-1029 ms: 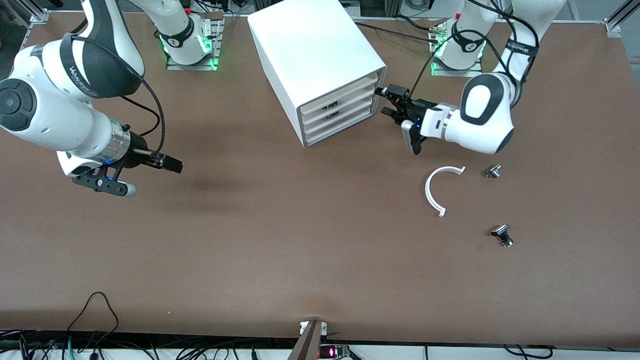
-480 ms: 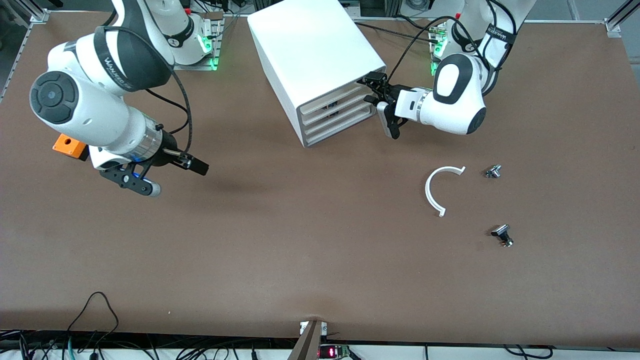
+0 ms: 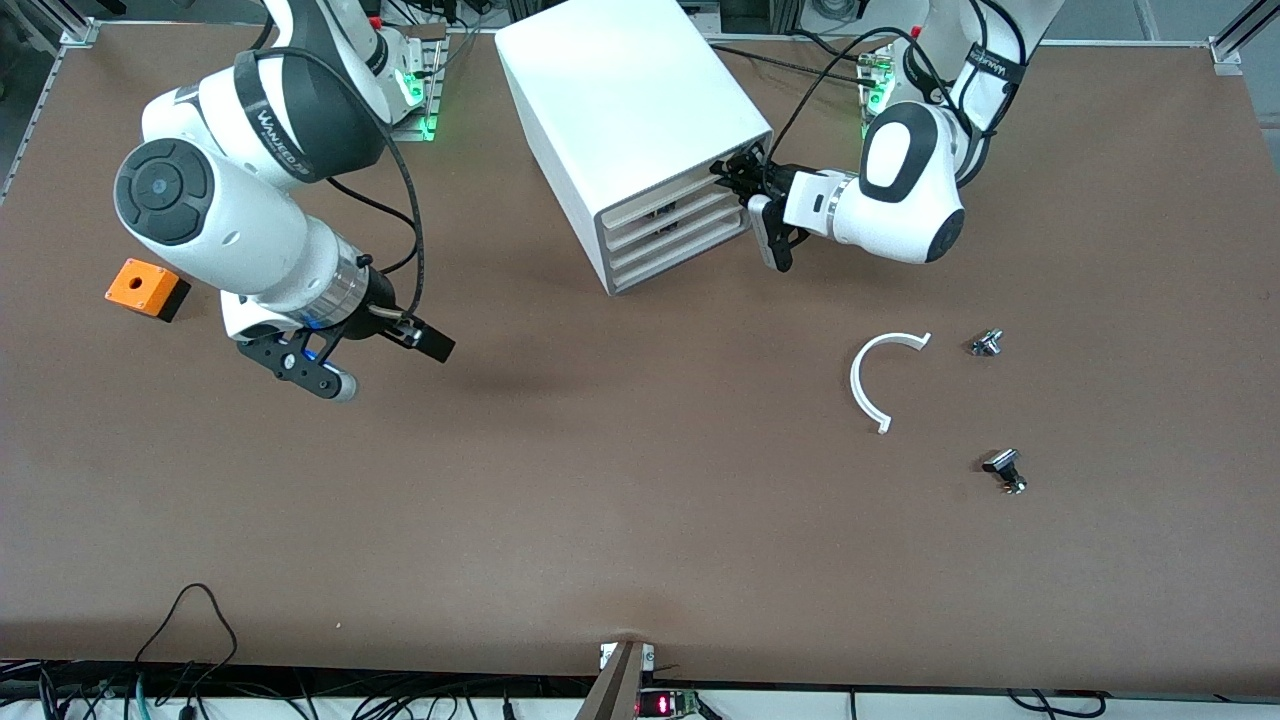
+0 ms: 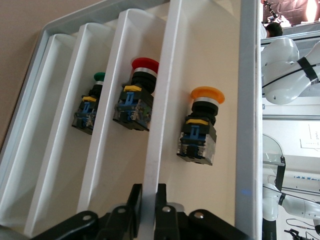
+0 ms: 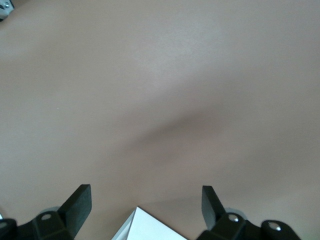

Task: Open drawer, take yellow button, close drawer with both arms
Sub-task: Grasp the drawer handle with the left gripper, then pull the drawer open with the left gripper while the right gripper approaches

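Note:
The white cabinet (image 3: 620,90) stands toward the robots' side of the table. Its top drawer (image 3: 670,190) sits pushed in. My left gripper (image 3: 735,175) is at the drawer's end nearest the left arm. In the left wrist view the gripper (image 4: 148,192) is shut on the drawer's front lip (image 4: 162,100), one finger on each side. The orange-yellow-capped button (image 4: 202,125) lies inside that drawer. It is hidden in the front view. My right gripper (image 3: 440,347) is open and empty over bare table toward the right arm's end; its wrist view shows it (image 5: 146,205) spread wide.
A red-capped button (image 4: 140,95) and a green-capped one (image 4: 90,105) lie in the lower drawers. An orange box (image 3: 147,288) sits toward the right arm's end. A white arc (image 3: 875,380) and two small black-and-silver parts (image 3: 987,342) (image 3: 1005,470) lie toward the left arm's end.
My left gripper has moved in to the cabinet and onto the top drawer's front lip. My right arm has swung toward the table's middle, uncovering the orange box.

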`<action>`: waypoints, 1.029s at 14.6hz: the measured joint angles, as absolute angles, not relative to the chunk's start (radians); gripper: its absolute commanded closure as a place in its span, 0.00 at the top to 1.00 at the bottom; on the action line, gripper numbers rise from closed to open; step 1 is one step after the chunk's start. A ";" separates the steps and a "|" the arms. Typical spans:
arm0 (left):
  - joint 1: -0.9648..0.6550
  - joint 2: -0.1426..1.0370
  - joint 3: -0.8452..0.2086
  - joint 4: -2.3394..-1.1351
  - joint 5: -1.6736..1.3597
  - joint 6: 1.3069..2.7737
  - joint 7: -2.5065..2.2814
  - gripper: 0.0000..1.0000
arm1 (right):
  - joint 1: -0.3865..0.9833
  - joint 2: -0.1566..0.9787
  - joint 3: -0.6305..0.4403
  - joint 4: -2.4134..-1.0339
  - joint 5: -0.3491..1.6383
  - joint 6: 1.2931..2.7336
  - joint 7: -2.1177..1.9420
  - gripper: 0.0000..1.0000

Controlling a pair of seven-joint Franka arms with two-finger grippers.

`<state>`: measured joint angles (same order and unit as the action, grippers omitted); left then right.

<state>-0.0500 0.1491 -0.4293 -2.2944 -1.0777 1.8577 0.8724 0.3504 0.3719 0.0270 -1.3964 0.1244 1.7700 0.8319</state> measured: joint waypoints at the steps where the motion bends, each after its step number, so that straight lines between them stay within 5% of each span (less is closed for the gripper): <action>1: -0.050 0.149 -0.429 -2.295 -1.079 1.858 0.878 0.00 | 0.357 0.378 0.027 -1.384 0.131 1.770 0.843 0.80; 6: -0.045 0.150 -0.430 -2.294 -1.079 1.855 0.885 0.00 | 0.390 0.424 0.027 -1.308 0.154 1.770 0.910 0.74; 10: 0.007 0.188 -0.434 -2.248 -1.032 1.851 0.889 0.00 | 0.430 0.461 0.027 -1.258 0.155 1.772 0.987 0.95; 15: 0.158 0.348 -0.432 -2.042 -0.871 1.782 0.889 0.00 | 0.475 0.515 0.027 -1.186 0.155 1.778 1.107 0.98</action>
<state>0.1584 0.3480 -0.4322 -2.0416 -0.8710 1.7816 0.8886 0.4747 0.5152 0.0273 -1.1858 0.1549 1.7777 1.1072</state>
